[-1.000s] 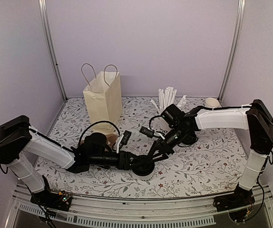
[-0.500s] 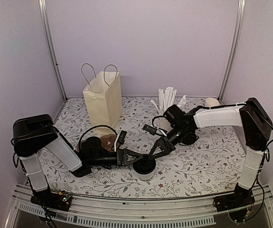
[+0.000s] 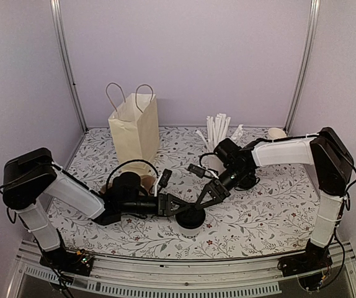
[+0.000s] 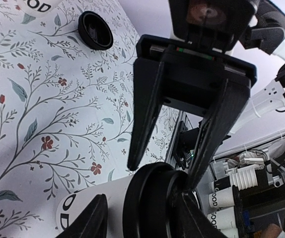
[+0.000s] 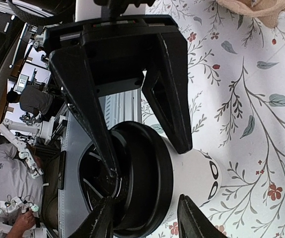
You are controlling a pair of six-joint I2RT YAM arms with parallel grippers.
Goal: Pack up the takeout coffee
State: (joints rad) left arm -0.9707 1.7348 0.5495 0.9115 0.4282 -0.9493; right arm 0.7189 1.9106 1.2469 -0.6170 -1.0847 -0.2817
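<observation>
Floral-patterned counter (image 3: pixel 271 217), purple walls on three sides.

Wide white paper cup (image 5: pixel 197 173) with a black round plastic lid (image 3: pixel 191 217) stands upright near the front middle of the counter, between the two arms. Dark block letters run low on its side; only part of the word is readable from the left wrist camera.

Left gripper (image 5: pixel 149 158) reaches in low from the left. Its jaws are partly drawn in and part open around the lid's rim. One finger lies across the lid's top face. The other has its tip at the lid's lower edge, where the white wall begins.

Right gripper (image 4: pixel 161 176) comes down from the far right and meets the same lid from the opposite side. It too is part open around the rim, with one finger on the top face and one at the outer edge. Whether either gripper presses cannot be told. The two grippers face each other nose to nose over the cup.

Cream paper bag with twin loop handles (image 3: pixel 134 127) stands upright at the far left, well apart from the cup. The white cup of long white straws (image 3: pixel 218 133) sits at the far middle, behind the right arm's wrist. A small cream cup (image 3: pixel 277 133) stands in the far right corner. A small black round piece (image 4: pixel 95 29) lies on the counter beyond the right gripper.
</observation>
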